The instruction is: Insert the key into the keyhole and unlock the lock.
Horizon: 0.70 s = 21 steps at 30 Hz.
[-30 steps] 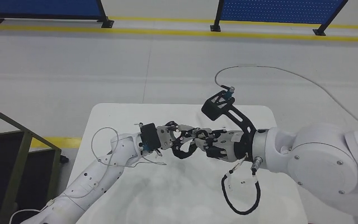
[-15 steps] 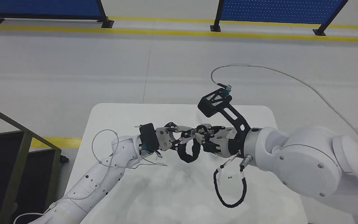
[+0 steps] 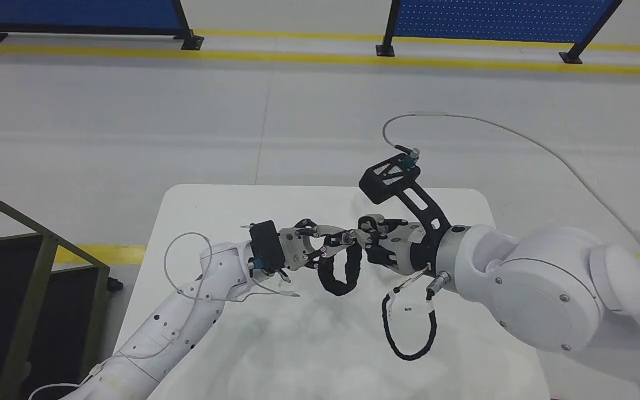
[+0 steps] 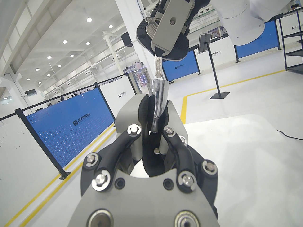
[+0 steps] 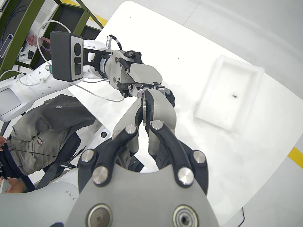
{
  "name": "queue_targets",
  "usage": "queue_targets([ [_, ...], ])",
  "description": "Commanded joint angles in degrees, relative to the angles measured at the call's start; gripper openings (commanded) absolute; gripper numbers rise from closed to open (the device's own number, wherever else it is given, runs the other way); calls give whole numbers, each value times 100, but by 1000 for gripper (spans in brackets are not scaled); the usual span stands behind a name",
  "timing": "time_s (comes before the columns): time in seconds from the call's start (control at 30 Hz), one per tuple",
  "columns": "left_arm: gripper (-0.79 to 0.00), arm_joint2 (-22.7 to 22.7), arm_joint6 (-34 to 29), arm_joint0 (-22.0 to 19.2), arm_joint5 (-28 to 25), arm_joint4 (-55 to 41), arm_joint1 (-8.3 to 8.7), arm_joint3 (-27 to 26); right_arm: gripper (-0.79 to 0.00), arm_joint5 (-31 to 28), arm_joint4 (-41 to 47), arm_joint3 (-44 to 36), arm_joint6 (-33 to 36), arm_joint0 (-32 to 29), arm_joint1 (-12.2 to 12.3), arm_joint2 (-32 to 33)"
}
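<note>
The left gripper is clamped on the lock. Its chrome cylinder sticks out past the fingertips, and its black loop hangs from it. Straight ahead, the right gripper pinches the key by its head. The blade is in line with the cylinder, tip right at its end. I cannot tell if the tip has entered. Both are held above the table.

An industrial hall: blue barrier panels, yellow floor lines, ceiling lights.
</note>
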Motion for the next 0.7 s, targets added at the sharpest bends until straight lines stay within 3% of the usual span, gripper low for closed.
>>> queue_targets([
  [0.0,-785,-24,-7,17,-29,10,-7,-2,-785,13,34,0,-13,27,17,-18],
  [0.67,-785,-214,-27,126,-182,164,-92,-23,-785,142,125,0,-142,326,86,-392],
])
